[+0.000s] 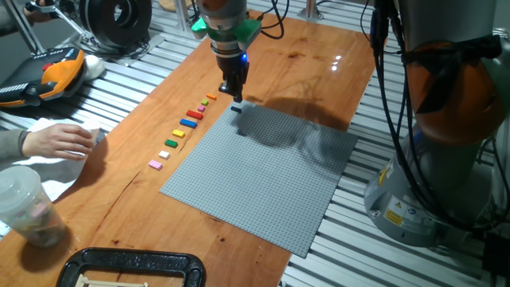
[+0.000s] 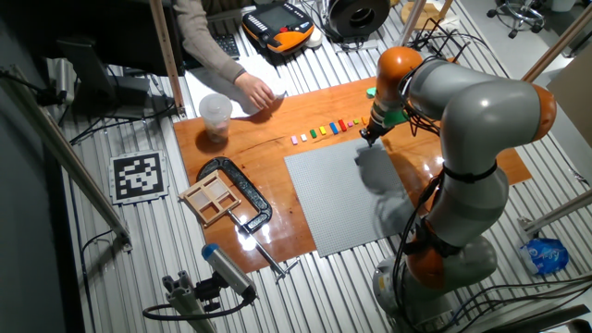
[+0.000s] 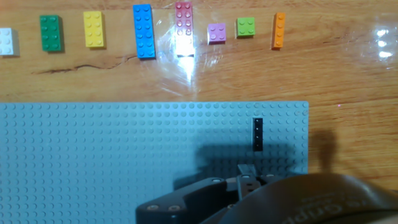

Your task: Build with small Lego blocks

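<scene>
A large grey studded baseplate (image 1: 263, 183) lies on the wooden table. One black brick (image 3: 257, 134) stands on it near its far right corner, also seen in one fixed view (image 1: 237, 108). My gripper (image 1: 233, 94) hangs just above and beside that brick, with its fingers together and holding nothing; in the hand view it (image 3: 247, 177) is just below the brick. Beyond the plate's edge lies a row of small bricks: pink, white (image 3: 5, 41), green (image 3: 50, 33), yellow (image 3: 94, 29), blue (image 3: 143, 31), red (image 3: 184, 28), pink (image 3: 216, 33), small green (image 3: 245, 27), orange (image 3: 278, 31).
A person's hand (image 1: 56, 142) rests on white paper at the table's left. A plastic cup (image 1: 28, 207) and a black clamp (image 1: 135, 267) stand at the near end. A wooden tray (image 2: 211, 196) sits by the clamp. The robot's base (image 1: 446, 159) is at the right.
</scene>
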`<state>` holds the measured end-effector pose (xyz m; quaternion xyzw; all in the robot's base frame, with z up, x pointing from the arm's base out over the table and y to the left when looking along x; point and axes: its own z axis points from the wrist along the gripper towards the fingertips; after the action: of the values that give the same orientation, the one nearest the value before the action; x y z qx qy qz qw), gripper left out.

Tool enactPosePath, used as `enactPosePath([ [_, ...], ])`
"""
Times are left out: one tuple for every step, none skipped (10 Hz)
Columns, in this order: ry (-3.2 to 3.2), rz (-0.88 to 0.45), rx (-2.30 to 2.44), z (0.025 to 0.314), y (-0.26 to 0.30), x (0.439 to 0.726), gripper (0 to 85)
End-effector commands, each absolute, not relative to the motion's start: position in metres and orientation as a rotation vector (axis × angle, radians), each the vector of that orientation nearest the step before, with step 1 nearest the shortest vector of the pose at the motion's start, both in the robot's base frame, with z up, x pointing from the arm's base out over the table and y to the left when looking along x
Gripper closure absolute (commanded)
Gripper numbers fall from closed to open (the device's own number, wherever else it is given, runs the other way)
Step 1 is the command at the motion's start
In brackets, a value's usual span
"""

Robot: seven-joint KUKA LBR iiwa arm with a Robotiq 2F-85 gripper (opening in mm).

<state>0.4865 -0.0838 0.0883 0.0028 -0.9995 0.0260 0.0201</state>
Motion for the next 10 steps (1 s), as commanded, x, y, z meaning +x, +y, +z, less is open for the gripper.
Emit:
enactPosePath([
  [-3.101, 0.081, 0.009, 0.0879, -0.0836, 0.4857, 85.0],
  [-3.101, 0.081, 0.009, 0.0873, -0.0832, 0.4846, 85.0],
  [-3.101, 0.083, 0.009, 0.0869, -0.0832, 0.4838, 85.0],
  [-3.104, 0.086, 0.009, 0.0869, -0.0835, 0.4836, 85.0],
  [-3.105, 0.088, 0.011, 0.0872, -0.0837, 0.4835, 85.0],
  [-3.104, 0.09, 0.011, 0.0873, -0.0841, 0.4834, 85.0],
  [-3.104, 0.09, 0.011, 0.0872, -0.0844, 0.4834, 85.0],
  [-3.102, 0.09, 0.011, 0.087, -0.0846, 0.4834, 85.0],
  [-3.102, 0.09, 0.011, 0.0869, -0.0848, 0.4834, 85.0],
  [-3.102, 0.09, 0.011, 0.0869, -0.085, 0.4835, 85.0],
])
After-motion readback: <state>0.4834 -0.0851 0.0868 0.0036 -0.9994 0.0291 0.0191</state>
